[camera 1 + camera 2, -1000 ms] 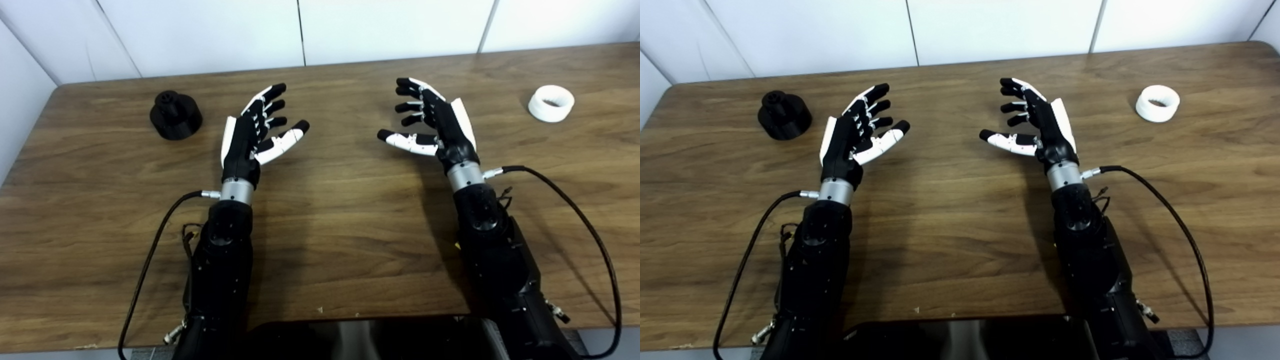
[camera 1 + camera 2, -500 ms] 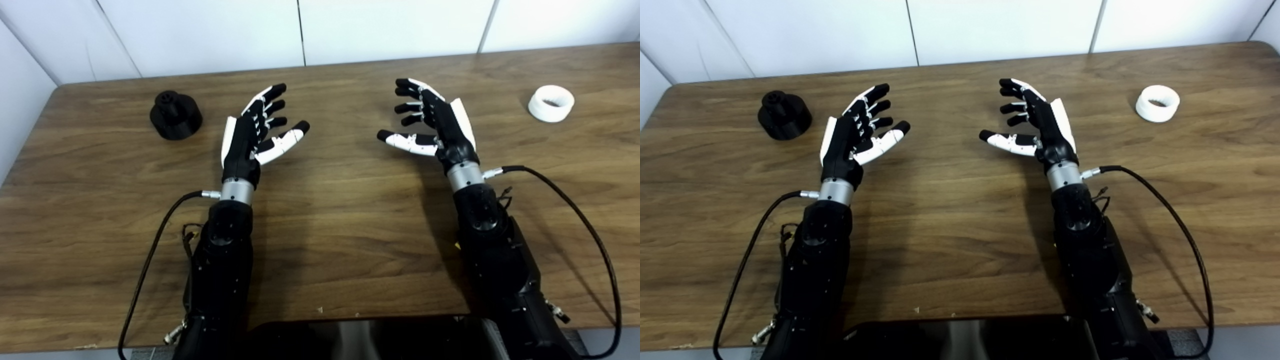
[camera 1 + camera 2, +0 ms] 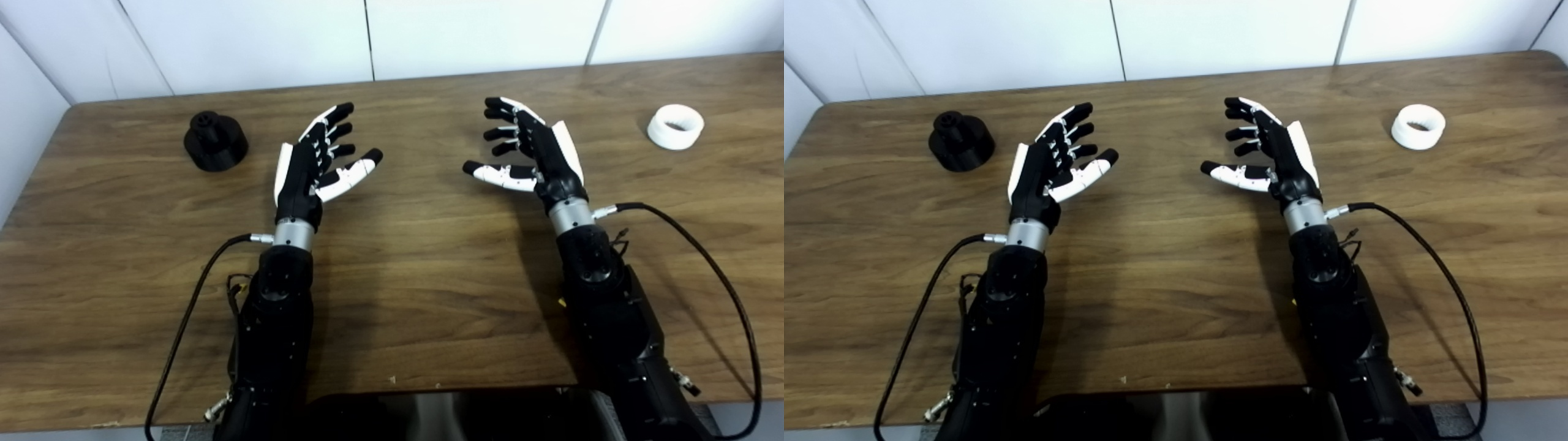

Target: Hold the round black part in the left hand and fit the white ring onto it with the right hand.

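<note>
Black part (image 3: 215, 141): round, squat cylinder with narrower knob on top, matte. Stands upright on table, far left, near back edge. Untouched.
White ring (image 3: 675, 126): thick, short, hollow centre facing up. Lies flat on table, far right, near back. Well apart from black part. Untouched.
</note>
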`<action>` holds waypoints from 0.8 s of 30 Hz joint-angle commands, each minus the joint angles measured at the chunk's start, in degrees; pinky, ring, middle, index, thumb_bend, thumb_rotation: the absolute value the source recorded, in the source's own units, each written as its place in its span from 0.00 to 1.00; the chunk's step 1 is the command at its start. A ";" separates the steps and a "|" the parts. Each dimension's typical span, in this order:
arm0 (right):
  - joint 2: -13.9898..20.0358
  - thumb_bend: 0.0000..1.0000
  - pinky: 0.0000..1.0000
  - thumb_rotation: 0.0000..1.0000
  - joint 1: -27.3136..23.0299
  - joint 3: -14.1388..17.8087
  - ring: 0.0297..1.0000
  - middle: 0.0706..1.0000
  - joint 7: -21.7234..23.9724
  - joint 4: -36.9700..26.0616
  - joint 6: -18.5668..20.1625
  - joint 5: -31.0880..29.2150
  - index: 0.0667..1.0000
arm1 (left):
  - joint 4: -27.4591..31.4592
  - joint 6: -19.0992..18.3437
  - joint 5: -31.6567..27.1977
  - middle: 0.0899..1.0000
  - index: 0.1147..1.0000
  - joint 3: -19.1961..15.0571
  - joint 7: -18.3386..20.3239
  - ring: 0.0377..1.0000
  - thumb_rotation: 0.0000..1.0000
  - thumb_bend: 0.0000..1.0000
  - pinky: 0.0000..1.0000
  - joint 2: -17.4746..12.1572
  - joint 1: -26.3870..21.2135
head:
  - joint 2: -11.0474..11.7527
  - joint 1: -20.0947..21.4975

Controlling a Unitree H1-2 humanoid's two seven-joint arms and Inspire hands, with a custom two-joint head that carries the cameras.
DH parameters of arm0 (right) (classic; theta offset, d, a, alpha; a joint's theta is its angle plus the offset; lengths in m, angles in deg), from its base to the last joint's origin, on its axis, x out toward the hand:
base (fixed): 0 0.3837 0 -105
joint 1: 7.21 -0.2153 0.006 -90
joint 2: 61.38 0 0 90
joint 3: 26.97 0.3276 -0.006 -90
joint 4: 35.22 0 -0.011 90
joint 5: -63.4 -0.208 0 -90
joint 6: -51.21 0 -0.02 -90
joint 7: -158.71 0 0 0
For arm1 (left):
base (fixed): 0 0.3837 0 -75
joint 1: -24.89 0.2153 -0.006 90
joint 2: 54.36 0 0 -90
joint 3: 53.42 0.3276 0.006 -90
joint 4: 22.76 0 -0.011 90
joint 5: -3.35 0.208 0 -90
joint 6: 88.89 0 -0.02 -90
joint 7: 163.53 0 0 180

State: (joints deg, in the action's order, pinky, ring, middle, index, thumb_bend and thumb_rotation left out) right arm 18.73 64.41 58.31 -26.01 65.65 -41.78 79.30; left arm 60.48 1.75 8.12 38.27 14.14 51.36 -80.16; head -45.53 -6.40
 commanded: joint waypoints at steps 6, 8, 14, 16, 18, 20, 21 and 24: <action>0.38 0.71 0.58 0.08 -1.70 0.83 0.67 0.78 0.08 -1.43 -1.72 -1.08 0.80 | 1.92 0.85 1.08 0.89 0.78 0.30 -0.67 0.85 0.15 0.69 0.72 0.53 -2.26 | 0.17 -1.96; 0.52 0.71 0.58 0.09 -1.67 0.76 0.67 0.78 0.06 -1.45 -1.71 -0.86 0.80 | 1.84 1.05 1.21 0.89 0.78 0.28 -0.62 0.85 0.15 0.69 0.72 0.59 -2.22 | 0.28 -2.14; 0.73 0.71 0.57 0.12 -1.60 0.64 0.67 0.78 0.23 -1.39 -1.66 -0.90 0.80 | 2.04 1.00 1.53 0.88 0.78 0.12 -0.74 0.85 0.14 0.69 0.72 0.90 -2.07 | 0.59 -1.90; 0.74 0.71 0.58 0.10 -1.71 0.61 0.67 0.78 0.07 -1.13 -1.94 -0.84 0.80 | 1.94 0.98 1.60 0.88 0.78 0.13 -0.73 0.85 0.15 0.69 0.73 0.88 -2.16 | 0.84 -1.91; 0.70 0.71 0.59 0.10 -1.81 0.69 0.67 0.78 0.08 -0.94 -2.11 -1.11 0.80 | 1.70 1.27 1.35 0.88 0.78 0.05 -0.64 0.85 0.15 0.69 0.73 0.91 -2.26 | 0.85 -1.90; 0.84 0.71 0.59 0.10 -1.82 0.64 0.67 0.78 0.06 -1.21 -1.87 -0.81 0.80 | 1.72 1.26 1.21 0.88 0.78 -0.01 -0.62 0.85 0.14 0.69 0.72 1.00 -2.30 | 0.85 -1.90; 0.88 0.71 0.59 0.11 -1.84 0.66 0.67 0.78 0.02 -1.30 -1.79 -0.72 0.80 | 1.71 1.30 1.21 0.88 0.78 -0.01 -0.62 0.85 0.15 0.69 0.73 1.01 -2.32 | 0.85 -1.90; 0.91 0.71 0.57 0.11 -1.95 0.65 0.67 0.77 -0.11 -1.12 -2.09 -0.60 0.80 | 1.44 1.66 1.14 0.88 0.78 -0.05 -0.55 0.85 0.14 0.69 0.72 0.93 -2.36 | 1.07 -1.66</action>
State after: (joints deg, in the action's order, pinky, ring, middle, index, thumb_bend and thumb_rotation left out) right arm 19.45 64.42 58.83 -25.66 65.68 -41.84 78.62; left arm 60.47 1.73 9.46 38.35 13.99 52.14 -80.17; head -44.38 -8.00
